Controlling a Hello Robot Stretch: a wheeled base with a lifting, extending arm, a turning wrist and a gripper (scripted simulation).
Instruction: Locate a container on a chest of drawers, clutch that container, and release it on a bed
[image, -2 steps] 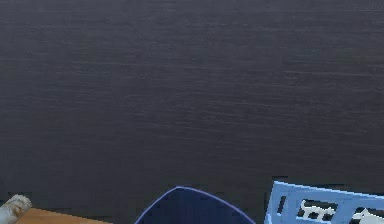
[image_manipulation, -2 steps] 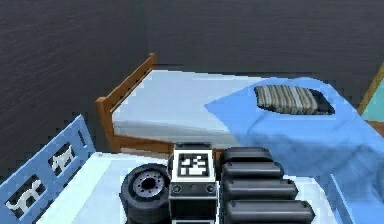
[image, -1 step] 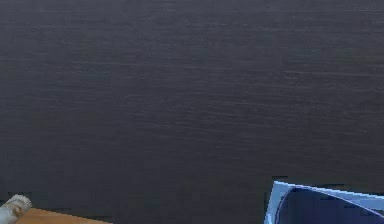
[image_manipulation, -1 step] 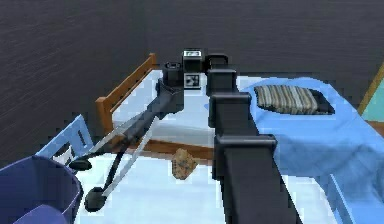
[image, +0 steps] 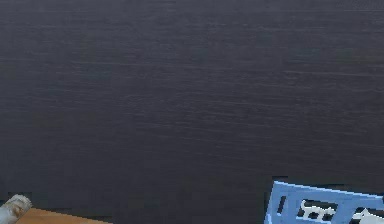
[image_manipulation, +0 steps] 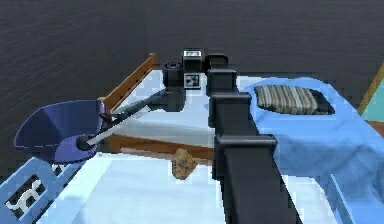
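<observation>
Where the arm reaches out across the bed in the arm side view, the gripper sits at its far end with its thin fingers running down toward the view's left. A dark blue bowl, the task's container, hangs at the fingertips clear of any surface, so the gripper holds it.

The relation that governs the release is sideways. The bowl lies on the view's left of the fingertips, and it appears to hang just outside the bed's wooden rail, not over the mattress, though the angle makes this hard to judge. The pale sheet, the blue blanket and the striped pillow all lie to the view's right of the bowl. A blue bed frame stands below the bowl at the view's lower left, and it shows again at the forward view's lower right in front of a dark wall.

The bowl is tilted, with its mouth turned up and partly toward the camera. By this reading the carry is nearly done, and the bowl most likely needs to come toward the view's right, over the sheet, before it is let go. Released where it hangs, it risks dropping by the blue frame. A small brown thing lies near the arm.
</observation>
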